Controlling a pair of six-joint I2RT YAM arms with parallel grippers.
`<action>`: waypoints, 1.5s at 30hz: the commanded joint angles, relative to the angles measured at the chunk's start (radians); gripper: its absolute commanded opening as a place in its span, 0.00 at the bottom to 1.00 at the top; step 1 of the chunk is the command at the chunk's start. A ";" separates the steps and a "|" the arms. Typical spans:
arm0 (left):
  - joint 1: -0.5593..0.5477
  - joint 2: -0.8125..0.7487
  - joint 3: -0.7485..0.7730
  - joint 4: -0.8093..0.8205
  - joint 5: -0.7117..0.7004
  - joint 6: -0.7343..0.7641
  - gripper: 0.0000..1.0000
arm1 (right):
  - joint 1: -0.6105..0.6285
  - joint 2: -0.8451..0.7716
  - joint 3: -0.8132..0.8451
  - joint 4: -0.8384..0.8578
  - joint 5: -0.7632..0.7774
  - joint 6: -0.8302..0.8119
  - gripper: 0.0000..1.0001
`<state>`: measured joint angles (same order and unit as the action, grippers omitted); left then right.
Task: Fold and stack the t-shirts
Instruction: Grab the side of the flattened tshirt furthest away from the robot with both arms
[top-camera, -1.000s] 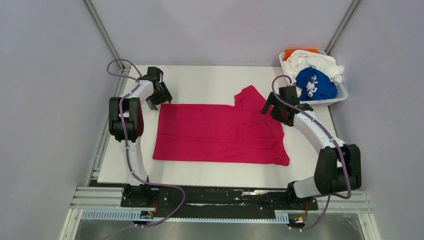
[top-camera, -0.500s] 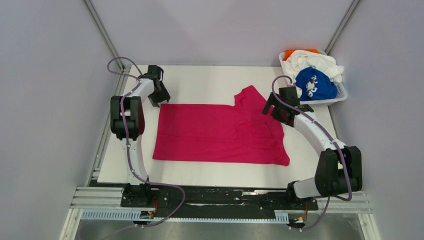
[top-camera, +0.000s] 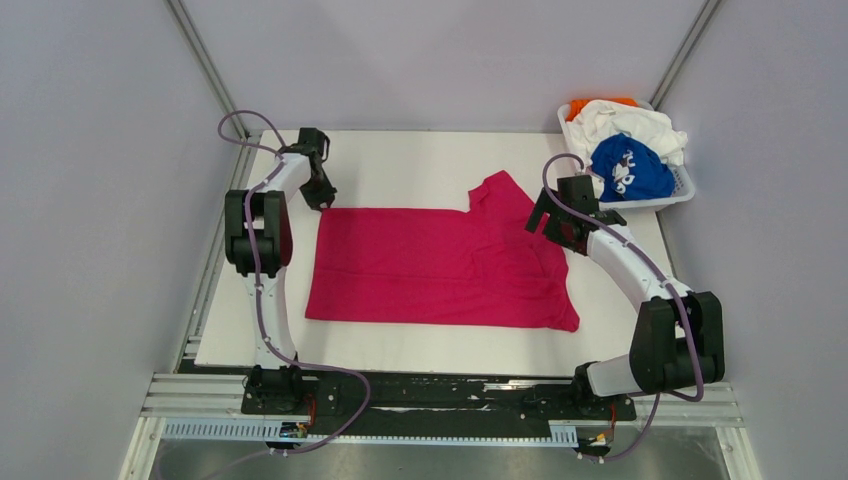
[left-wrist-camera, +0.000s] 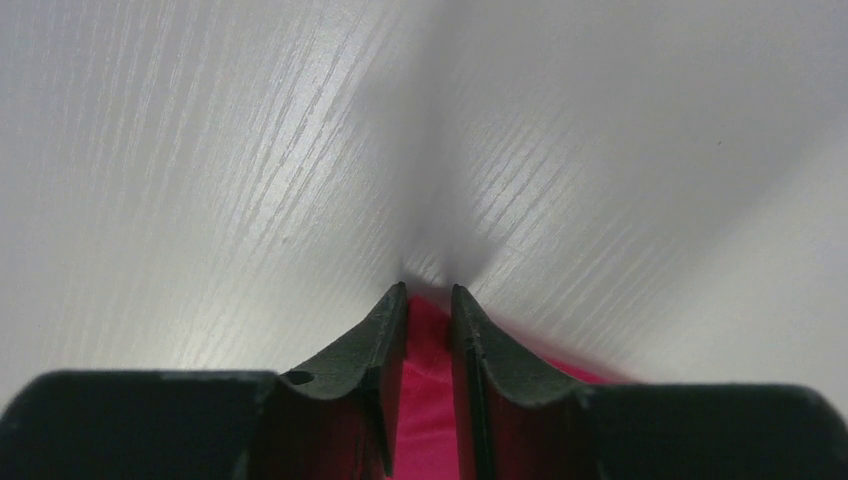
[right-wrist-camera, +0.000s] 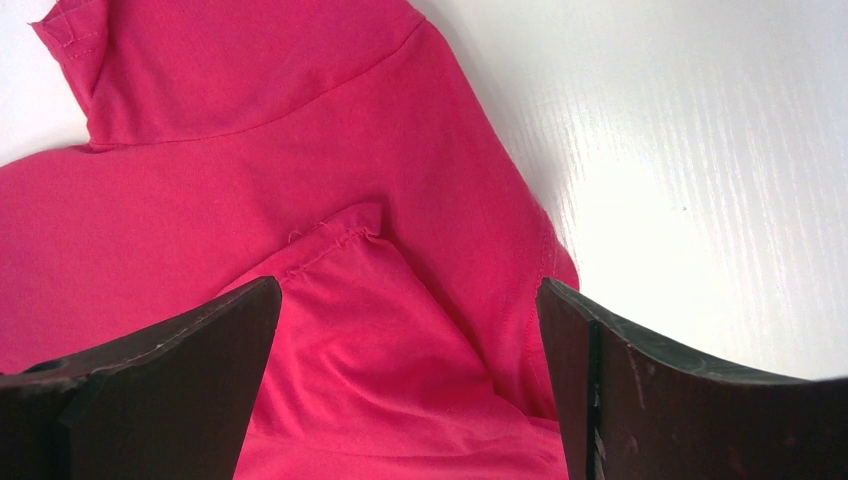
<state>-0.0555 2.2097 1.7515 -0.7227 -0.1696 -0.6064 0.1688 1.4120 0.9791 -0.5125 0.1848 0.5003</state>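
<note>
The magenta-pink t-shirt (top-camera: 440, 265) lies spread flat on the white table, one sleeve pointing to the far side. My left gripper (top-camera: 322, 200) is at the shirt's far left corner, closing on that corner; pink cloth (left-wrist-camera: 430, 340) shows between the narrow jaws. My right gripper (top-camera: 545, 222) is open above the shirt's right end, with the sleeve and shoulder folds (right-wrist-camera: 380, 330) between its wide jaws. The blue t-shirt (top-camera: 628, 170), the white t-shirt (top-camera: 630, 122) and the orange t-shirt (top-camera: 585, 104) are heaped in the basket.
The white slotted basket (top-camera: 680, 190) stands at the far right corner of the table (top-camera: 430, 345). Metal frame posts and grey walls close in the left, right and far sides.
</note>
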 joint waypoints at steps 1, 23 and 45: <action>-0.014 0.024 0.034 -0.061 -0.021 0.002 0.23 | -0.003 -0.015 0.003 0.030 0.032 -0.023 1.00; -0.054 -0.184 -0.081 0.014 -0.022 0.052 0.00 | 0.001 0.348 0.426 0.076 -0.130 -0.111 0.95; -0.054 -0.260 -0.180 0.069 0.045 0.061 0.00 | 0.104 0.991 1.118 0.052 -0.077 -0.315 0.67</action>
<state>-0.1051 2.0193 1.5791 -0.6865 -0.1345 -0.5541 0.2676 2.3688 2.0251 -0.4629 0.0494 0.2157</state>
